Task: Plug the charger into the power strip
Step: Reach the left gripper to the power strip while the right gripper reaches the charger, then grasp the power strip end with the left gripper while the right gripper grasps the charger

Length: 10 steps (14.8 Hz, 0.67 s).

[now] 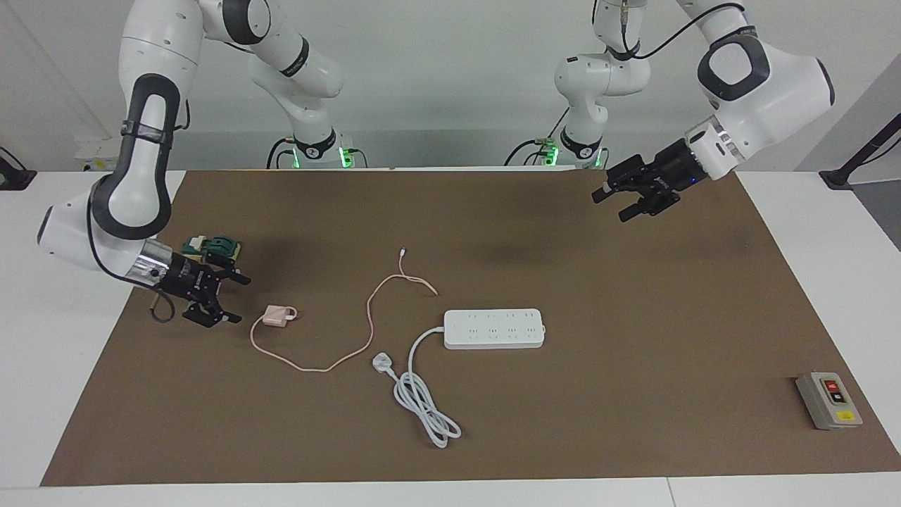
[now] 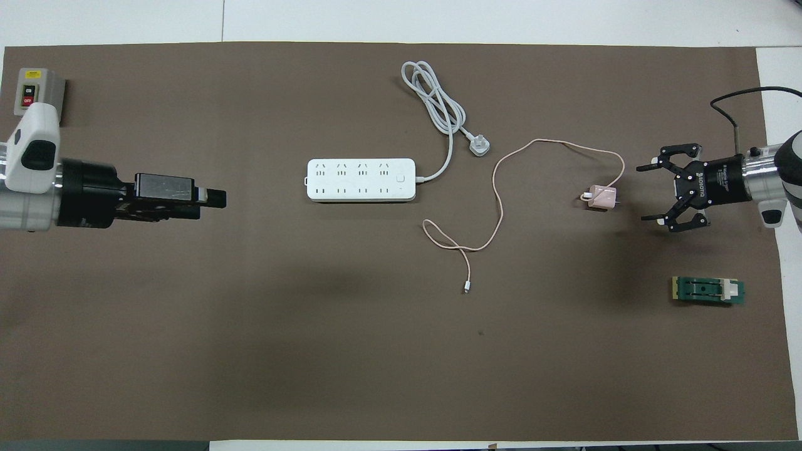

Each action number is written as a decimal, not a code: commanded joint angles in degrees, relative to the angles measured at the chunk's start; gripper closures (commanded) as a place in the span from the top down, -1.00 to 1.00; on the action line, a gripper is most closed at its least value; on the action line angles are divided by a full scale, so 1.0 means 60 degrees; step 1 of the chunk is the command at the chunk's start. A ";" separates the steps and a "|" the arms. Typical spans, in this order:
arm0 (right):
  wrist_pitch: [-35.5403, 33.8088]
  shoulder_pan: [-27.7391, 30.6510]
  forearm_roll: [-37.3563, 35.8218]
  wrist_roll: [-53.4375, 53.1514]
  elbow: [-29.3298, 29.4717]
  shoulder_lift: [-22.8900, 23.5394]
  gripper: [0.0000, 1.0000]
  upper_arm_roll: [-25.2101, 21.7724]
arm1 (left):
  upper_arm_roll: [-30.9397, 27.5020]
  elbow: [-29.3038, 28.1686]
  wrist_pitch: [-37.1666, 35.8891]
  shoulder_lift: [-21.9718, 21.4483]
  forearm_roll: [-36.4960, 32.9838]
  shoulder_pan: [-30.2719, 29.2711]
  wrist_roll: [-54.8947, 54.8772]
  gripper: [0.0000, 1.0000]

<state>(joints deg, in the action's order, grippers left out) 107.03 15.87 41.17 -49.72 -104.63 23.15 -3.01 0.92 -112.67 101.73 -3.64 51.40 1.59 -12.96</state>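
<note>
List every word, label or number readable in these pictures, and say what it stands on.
"ROBOTIQ": on the body of the right gripper, read in the overhead view.
"OFF": seemingly on the red button of the grey switch box; its yellow label is too small to read.
Power strip and charger: no readable print.
Left gripper: none readable.

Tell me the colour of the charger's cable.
Pale pink, like the charger itself; clearest in the overhead view.
</note>
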 commanded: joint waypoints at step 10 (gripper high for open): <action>0.1041 -0.0331 0.0608 0.0523 -0.0521 0.0213 1.00 0.0062 | -0.0110 -0.1070 -0.1617 0.2493 0.6519 0.1112 -0.4894 1.00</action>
<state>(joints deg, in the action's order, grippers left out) 110.51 14.60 42.90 -48.21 -106.95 24.19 -2.79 1.21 -118.87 95.50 6.66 85.94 7.40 -35.12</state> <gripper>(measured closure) 0.000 0.000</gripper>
